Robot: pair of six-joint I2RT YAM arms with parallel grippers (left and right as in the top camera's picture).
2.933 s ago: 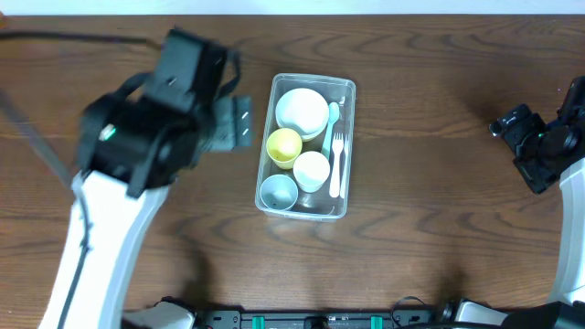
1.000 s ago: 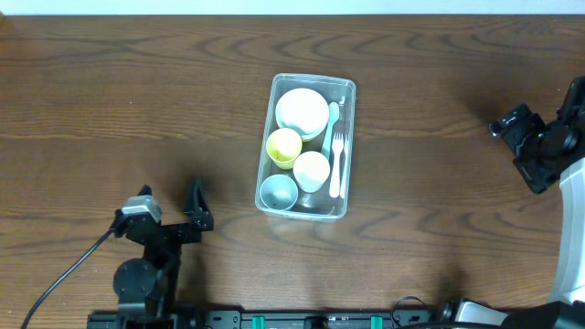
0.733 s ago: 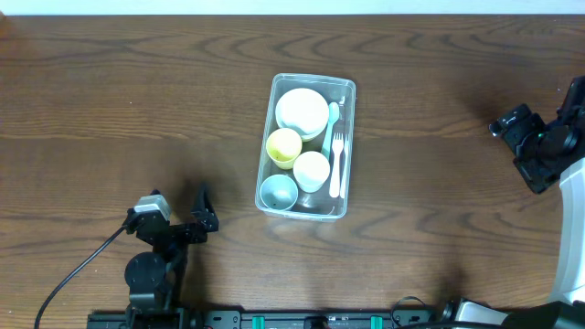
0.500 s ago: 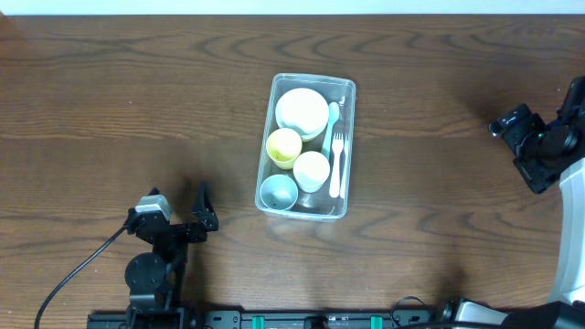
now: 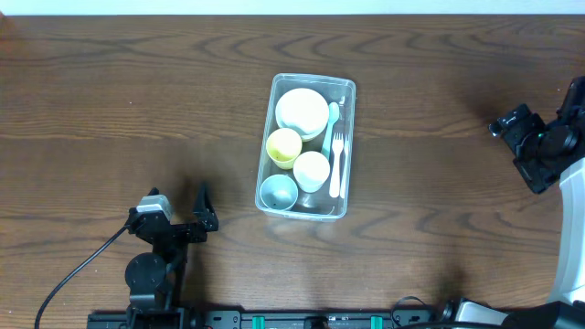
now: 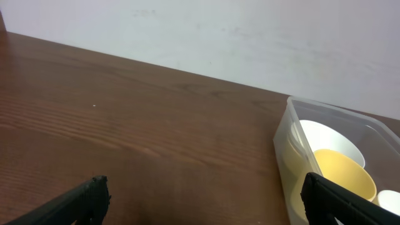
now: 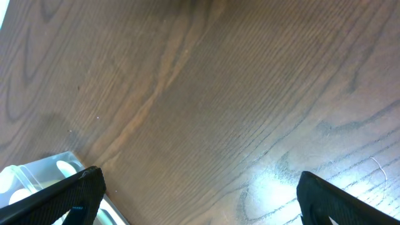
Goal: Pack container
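The clear plastic container (image 5: 341, 96) stands at the middle of the table. Inside it are a white bowl (image 5: 302, 110), a yellow cup (image 5: 283, 145), a white cup (image 5: 312, 169), a light blue cup (image 5: 278, 192), a pale spoon (image 5: 330, 123) and a white fork (image 5: 336, 164). My left gripper (image 5: 196, 219) is open and empty at the front left, apart from the container. In the left wrist view (image 6: 200, 200) the container (image 6: 284, 134) with the white bowl (image 6: 325, 139) and yellow cup (image 6: 347, 175) lies to the right. My right gripper (image 7: 200, 194) is open and empty, far right.
The dark wood table (image 5: 137, 110) spreads all around. A black cable (image 5: 73, 274) runs from the left arm toward the front left edge. The right arm's body (image 5: 544, 151) sits at the right edge. A white wall (image 6: 219, 31) stands behind the table.
The left arm has drawn back from beside the container to the front left of the table and settled there. The container, its contents and the right arm have not moved.
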